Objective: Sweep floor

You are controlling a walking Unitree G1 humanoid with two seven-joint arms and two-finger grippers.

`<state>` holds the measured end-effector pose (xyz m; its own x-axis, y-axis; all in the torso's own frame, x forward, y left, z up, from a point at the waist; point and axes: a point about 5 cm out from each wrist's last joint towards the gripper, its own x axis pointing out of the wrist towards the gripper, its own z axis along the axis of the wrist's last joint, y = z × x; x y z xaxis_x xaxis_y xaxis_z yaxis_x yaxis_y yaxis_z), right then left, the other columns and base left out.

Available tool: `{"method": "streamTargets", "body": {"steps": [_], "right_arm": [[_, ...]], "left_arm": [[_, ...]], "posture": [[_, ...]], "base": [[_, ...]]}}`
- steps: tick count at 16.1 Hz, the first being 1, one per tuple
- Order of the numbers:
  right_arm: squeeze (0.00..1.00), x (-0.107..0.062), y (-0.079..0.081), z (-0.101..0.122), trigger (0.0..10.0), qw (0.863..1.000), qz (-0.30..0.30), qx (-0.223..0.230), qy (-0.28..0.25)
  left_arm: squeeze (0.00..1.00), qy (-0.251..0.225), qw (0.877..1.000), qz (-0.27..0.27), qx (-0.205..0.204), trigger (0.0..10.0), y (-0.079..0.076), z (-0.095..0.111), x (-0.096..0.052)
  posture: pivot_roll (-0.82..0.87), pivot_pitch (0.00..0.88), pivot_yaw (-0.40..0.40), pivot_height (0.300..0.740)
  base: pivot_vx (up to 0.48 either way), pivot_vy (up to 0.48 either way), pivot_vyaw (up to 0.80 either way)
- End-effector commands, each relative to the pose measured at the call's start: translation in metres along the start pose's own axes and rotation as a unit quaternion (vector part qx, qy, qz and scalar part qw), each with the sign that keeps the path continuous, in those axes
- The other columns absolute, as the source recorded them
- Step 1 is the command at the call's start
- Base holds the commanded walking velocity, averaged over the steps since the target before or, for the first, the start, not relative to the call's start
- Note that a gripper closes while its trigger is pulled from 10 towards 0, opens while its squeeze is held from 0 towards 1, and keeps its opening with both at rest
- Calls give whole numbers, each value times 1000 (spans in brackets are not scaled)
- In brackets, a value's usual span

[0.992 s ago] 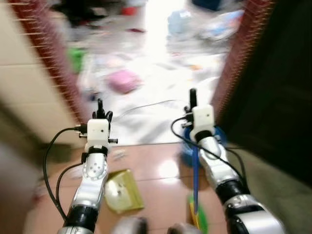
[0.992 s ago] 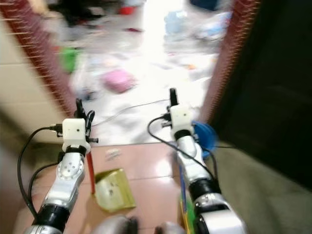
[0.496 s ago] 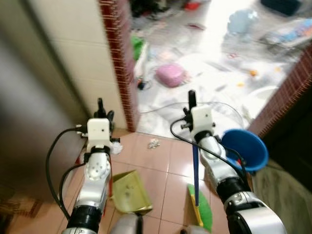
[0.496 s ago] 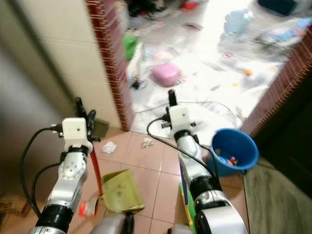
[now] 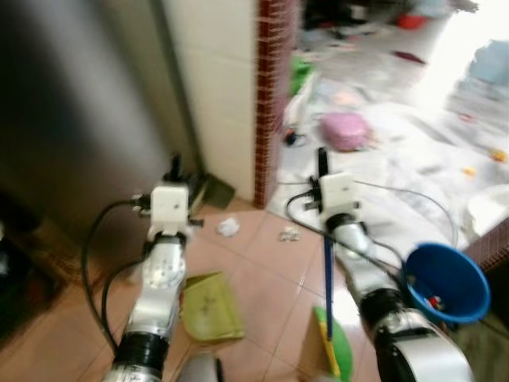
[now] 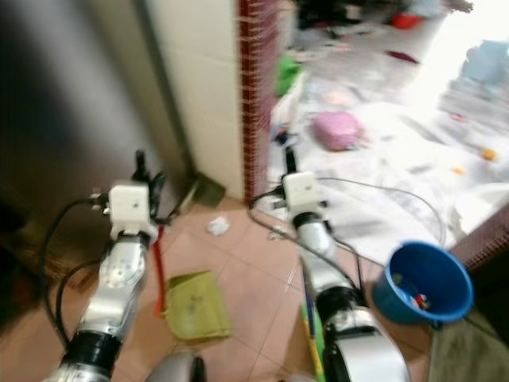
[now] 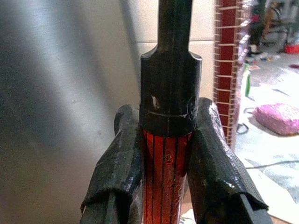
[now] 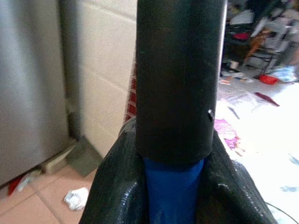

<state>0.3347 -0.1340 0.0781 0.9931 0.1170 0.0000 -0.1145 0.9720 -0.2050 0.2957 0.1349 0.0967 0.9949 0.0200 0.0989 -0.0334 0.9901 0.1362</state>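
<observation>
My left gripper is shut on the red dustpan handle, just below its black cap. The yellow-green dustpan rests on the pink tiles beside that arm. My right gripper is shut on the blue broom handle, which runs down to the green broom head near my feet. A crumpled white paper and a smaller scrap lie on the tiles just ahead of the dustpan, between the two grippers.
A blue bucket with some litter inside stands at the right. A red brick pillar and a tiled wall rise ahead, with a steel panel on the left. Beyond the doorway, a cluttered white floor holds a pink bundle and a thin cable.
The camera has swung to the left, so the pillar, wall and steel panel fill the left and the bucket sits further right. Both grippers keep their holds.
</observation>
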Motion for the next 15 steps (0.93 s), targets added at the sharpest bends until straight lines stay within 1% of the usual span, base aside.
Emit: {"method": "streamTargets", "body": {"steps": [1, 3, 5, 6, 7, 9, 10, 11, 12, 13, 15], "right_arm": [[0, 7, 8, 11, 10000, 1000, 11, -3, -20], [0, 8, 7, 15, 10000, 1000, 9, -7, -27], [0, 10, 5, 17, 10000, 999, 6, -16, -32], [0, 10, 4, 18, 10000, 999, 5, -20, -35], [0, 10, 3, 18, 10000, 999, 3, -22, -35], [0, 9, 0, 18, 10000, 999, -4, -33, -37], [0, 8, -4, 18, 10000, 998, -9, -38, -38], [0, 7, -6, 17, 10000, 998, -11, -40, -38], [0, 4, -13, 13, 10000, 999, -21, -37, -32], [0, 1, -19, 7, 10000, 999, -35, -32, -21], [0, 0, -21, 5, 10000, 999, -40, -27, -17]], "left_arm": [[0, -51, 999, -7, 12, 10000, 1, 24, 8], [0, -74, 997, -12, 35, 10000, -1, 36, 11], [0, -95, 994, -4, 53, 10000, 0, 49, 15], [0, -94, 994, -1, 48, 10000, 1, 51, 15], [0, -92, 995, -2, 46, 10000, 1, 50, 14], [0, -58, 997, -8, 49, 10000, 5, 37, 8], [0, -45, 998, -4, 40, 10000, 8, 33, 4], [0, -44, 998, -3, 38, 10000, 9, 33, 3], [0, -46, 998, -4, 39, 10000, 10, 33, 0], [0, -42, 998, -3, 37, 10000, 11, 31, -3], [0, -39, 999, -4, 37, 10000, 10, 30, -5]], "posture": [[-12, 0, 18, 740], [-2, 0, 19, 740], [14, 0, 16, 740], [14, 0, 16, 740], [14, 0, 16, 740], [22, 0, 8, 740], [23, 0, 3, 740], [23, 0, 3, 740], [27, 0, -12, 740], [27, 0, -12, 740], [19, 0, 0, 740]], "base": [[0, 0, 800], [0, 0, 800], [0, 0, 800], [0, 0, 800], [0, 0, 800], [0, 0, 800], [0, 0, 800], [0, 0, 800], [0, 296, 513], [0, 480, 0], [0, 480, 0]]}}
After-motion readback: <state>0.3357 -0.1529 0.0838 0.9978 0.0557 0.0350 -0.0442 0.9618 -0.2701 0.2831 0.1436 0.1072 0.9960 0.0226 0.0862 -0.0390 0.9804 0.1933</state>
